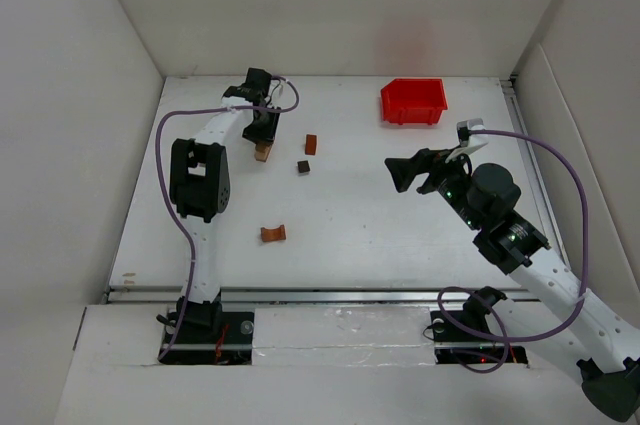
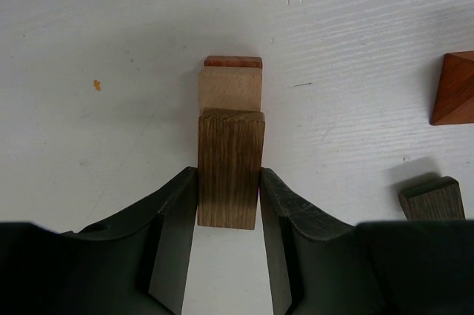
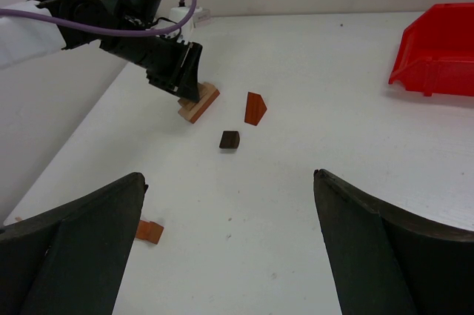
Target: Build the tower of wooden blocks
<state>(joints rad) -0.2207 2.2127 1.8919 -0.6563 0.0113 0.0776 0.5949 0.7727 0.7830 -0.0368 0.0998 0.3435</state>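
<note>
White table, near its far left corner: my left gripper pinches a dark block atop the tower, while the right gripper hangs spread wide, holding nothing. If the block sits off-centre or sticks to a finger as I release, I reckon the tower topples.

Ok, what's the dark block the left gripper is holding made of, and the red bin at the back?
The dark block looks like wood, bare and matte: fine grain lines run along its length. The red bin seems to be moulded plastic: one even bright colour, smooth walls, no grain; the look alone cannot confirm it.
</note>
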